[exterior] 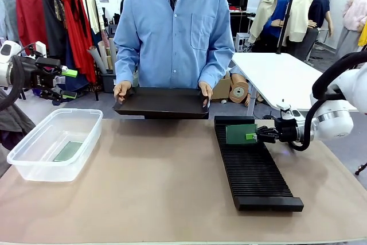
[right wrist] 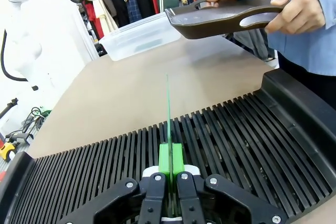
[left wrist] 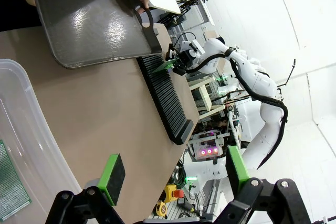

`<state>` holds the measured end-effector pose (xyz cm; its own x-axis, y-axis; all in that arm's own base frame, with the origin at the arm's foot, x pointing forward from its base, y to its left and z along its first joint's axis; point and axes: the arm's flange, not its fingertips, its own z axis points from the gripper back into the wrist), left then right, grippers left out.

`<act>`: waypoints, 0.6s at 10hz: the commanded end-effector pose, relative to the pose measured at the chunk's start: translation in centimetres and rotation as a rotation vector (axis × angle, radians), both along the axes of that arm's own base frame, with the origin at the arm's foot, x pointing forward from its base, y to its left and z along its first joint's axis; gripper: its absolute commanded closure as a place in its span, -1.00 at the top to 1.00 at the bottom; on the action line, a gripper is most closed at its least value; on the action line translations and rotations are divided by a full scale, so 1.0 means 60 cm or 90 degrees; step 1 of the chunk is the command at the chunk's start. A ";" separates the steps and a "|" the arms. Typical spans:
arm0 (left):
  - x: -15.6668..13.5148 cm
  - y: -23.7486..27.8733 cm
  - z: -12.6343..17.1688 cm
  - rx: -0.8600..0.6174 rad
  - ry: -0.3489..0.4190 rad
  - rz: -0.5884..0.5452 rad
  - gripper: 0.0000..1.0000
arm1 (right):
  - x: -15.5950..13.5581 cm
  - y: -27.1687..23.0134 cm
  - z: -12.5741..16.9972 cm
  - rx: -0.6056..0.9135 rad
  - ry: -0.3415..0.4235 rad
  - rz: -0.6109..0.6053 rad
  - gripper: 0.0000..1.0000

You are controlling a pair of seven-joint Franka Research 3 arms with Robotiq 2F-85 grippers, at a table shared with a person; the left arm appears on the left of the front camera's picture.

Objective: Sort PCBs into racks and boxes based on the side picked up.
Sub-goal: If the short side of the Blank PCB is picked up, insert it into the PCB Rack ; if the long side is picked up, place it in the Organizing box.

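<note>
1. Green and thin, one PCB (exterior: pixel 241 133) stands on edge at the far end of the black rack (exterior: pixel 255 170), right of centre in the front view, pinched between the pressed-together jaws of the right gripper (exterior: pixel 256 135).
2. From the right wrist view the same board shows as a narrow upright green line (right wrist: pixel 168 108) rising from the gripper's pads (right wrist: pixel 170 158), low over the rack's slots (right wrist: pixel 236 135); whether its lower edge sits in a slot cannot be told.
3. At the left edge of the front view the left gripper (exterior: pixel 69 83) hangs above the surface (exterior: pixel 155 187) with its jaws spread wide and nothing between them.
4. Below it, at the lower left, the clear box (exterior: pixel 54 144) rests on the surface with a second PCB (exterior: pixel 67 151) lying flat on its floor; the left wrist view shows that board's dotted face (left wrist: pixel 9 182) at its bottom left.
5. At the top centre of the front view, a person in a blue shirt holds a shallow black tray (exterior: pixel 162 102) by both ends, one hand (exterior: pixel 121 90) on each side, just above the surface's far edge.
</note>
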<state>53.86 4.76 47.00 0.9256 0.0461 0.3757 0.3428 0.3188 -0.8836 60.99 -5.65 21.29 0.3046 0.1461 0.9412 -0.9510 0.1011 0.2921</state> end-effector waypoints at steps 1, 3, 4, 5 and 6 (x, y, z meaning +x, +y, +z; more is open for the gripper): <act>0.000 0.001 0.003 0.002 0.003 0.002 1.00 | -0.003 -0.011 -0.015 -0.007 -0.023 0.023 -1.00; 0.000 0.001 0.003 0.002 0.003 0.002 1.00 | -0.004 -0.011 -0.018 -0.022 -0.027 0.034 -1.00; 0.000 0.001 0.003 0.002 0.003 0.002 1.00 | -0.004 -0.010 -0.020 -0.026 -0.028 0.036 -1.00; 0.000 0.001 0.003 0.002 0.003 0.002 1.00 | -0.005 -0.008 -0.021 -0.027 -0.033 0.039 -1.00; 0.000 0.001 0.003 0.002 0.003 0.002 1.00 | -0.005 -0.009 -0.023 -0.031 -0.036 0.040 -1.00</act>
